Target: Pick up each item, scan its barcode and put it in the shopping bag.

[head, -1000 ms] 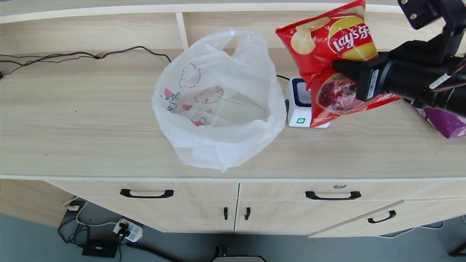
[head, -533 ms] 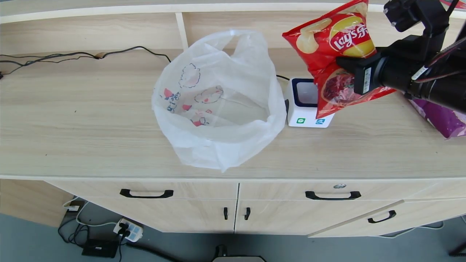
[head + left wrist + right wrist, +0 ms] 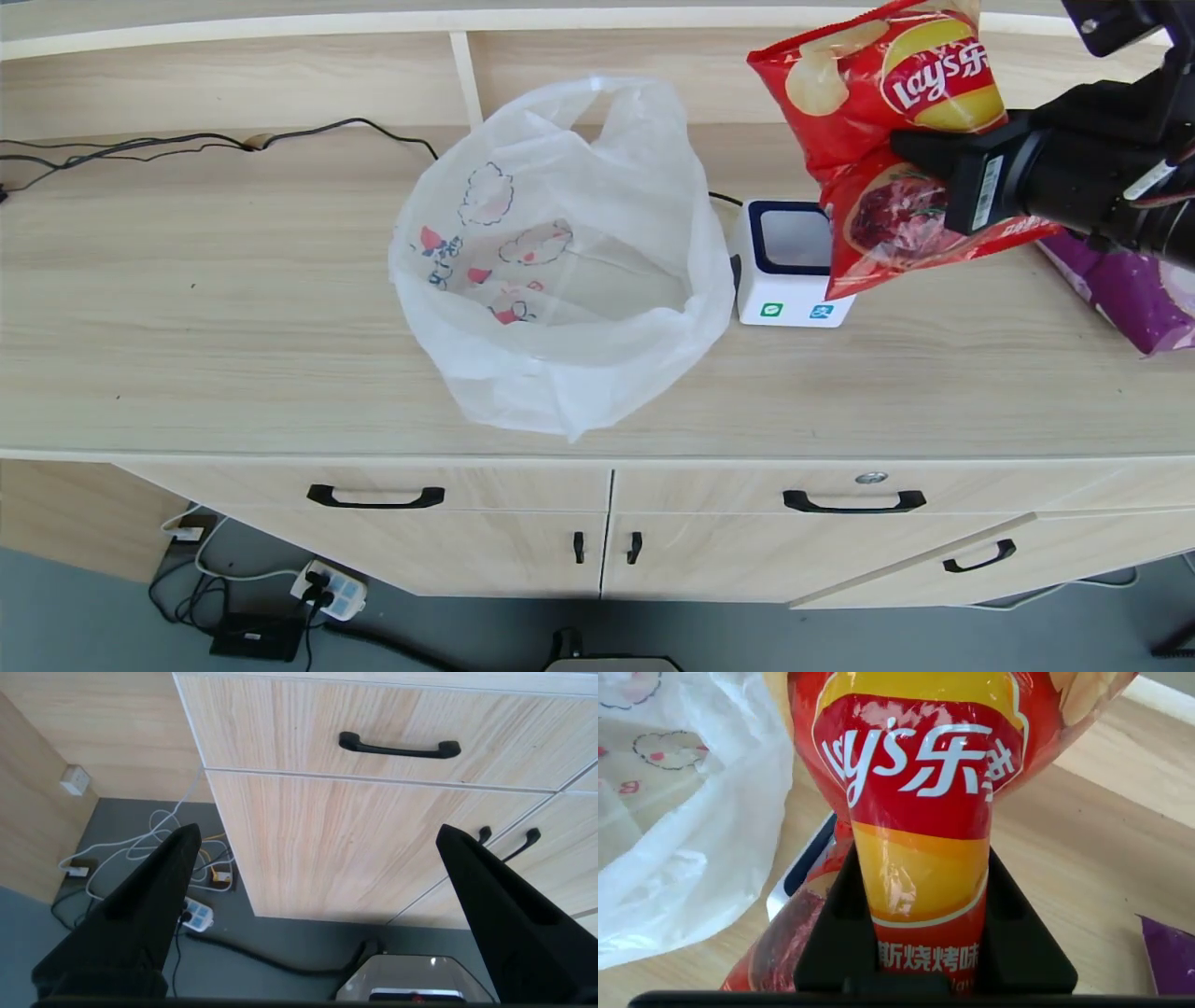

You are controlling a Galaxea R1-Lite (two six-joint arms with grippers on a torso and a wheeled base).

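Right pincer (image 3: 913,166) is pinching the chips (image 3: 896,93) across the pack's middle, and the foil is creased in at the grip. The pack is held in the air, tilted, with its printed front up.

Scanner (image 3: 789,280) sits on the desk (image 3: 187,308), below the pincer and a little to its left. Only the low corner of the chips overlaps the scanner's window. Bag (image 3: 560,252) stands further left of the pincer, touching or nearly touching the scanner, mouth open and slack. A purple pack (image 3: 1134,299) lies on the desk under the arm, behind the pincer.

Left pincer (image 3: 318,835) is spread with nothing in it, hanging in front of the drawers below desk level.

Step in hand, as I judge it: the scan.
- No barcode shows on the front, so it is likely on the back.
- Bring the pack left until its underside covers the window squarely.
- Level the back face toward the glass, since a tilt or wrinkle may spoil the read.
- Hold close but apart from the glass, and steady.
- Keep the pinch firm; foil slips and crumples.
- Avoid brushing the bag's rim, which is light enough to fold shut.
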